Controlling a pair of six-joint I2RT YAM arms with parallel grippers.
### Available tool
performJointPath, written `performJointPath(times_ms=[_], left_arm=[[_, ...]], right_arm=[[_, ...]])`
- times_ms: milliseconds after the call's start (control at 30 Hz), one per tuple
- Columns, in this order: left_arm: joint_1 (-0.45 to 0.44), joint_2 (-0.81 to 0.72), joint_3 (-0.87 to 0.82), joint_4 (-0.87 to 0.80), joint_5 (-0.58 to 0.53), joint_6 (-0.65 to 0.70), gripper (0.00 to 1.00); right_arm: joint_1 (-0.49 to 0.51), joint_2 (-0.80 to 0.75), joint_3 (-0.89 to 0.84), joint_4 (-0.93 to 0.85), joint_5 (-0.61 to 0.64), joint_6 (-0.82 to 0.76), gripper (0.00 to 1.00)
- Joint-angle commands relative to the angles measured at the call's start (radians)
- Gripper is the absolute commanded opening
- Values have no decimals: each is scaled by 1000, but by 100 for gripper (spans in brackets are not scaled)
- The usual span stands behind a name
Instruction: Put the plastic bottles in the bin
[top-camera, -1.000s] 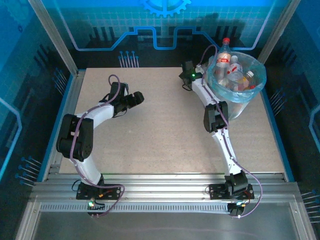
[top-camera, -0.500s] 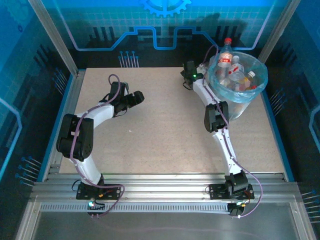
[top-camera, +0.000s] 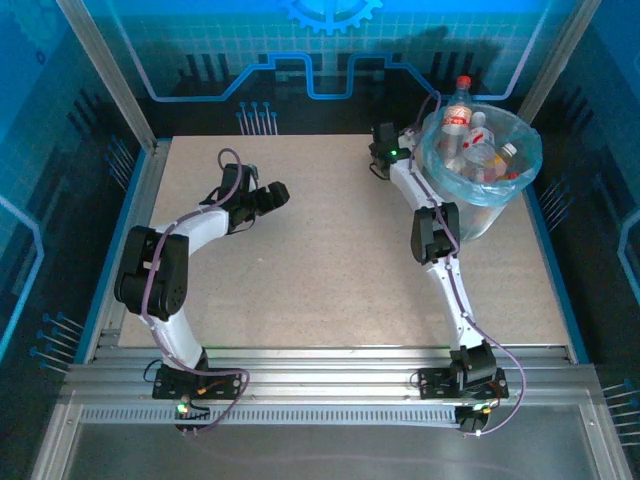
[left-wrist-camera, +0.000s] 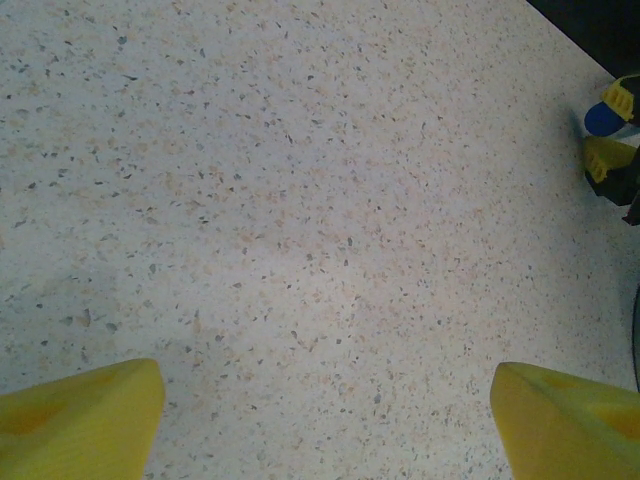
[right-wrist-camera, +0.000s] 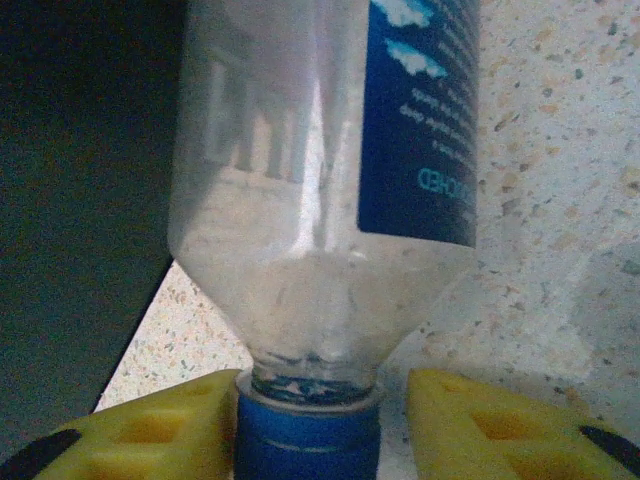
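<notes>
Speckled beige table (top-camera: 320, 270) with bin (top-camera: 485, 212), blue walls (top-camera: 200, 50)

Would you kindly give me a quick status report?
Left gripper open over the table. Right gripper open astride a bottle at its blue cap, not yet clamped. Other bottles heaped in the bin. Nothing seen in the way.

Robot lab cell: aluminium-framed enclosure (top-camera: 105, 70), blue circuit-print panels (top-camera: 200, 40), speckled tabletop (top-camera: 330, 250).
</notes>
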Motion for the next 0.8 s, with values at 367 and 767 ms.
performJointPath(times_ms=[367, 767], left_arm=[[4, -59, -9, 4, 13, 4, 86], [4, -225, -4, -66, 6, 8, 86]], right_arm=[[35, -83, -148, 50, -34, -11, 20], [180, -315, -416, 141, -76, -175, 14]])
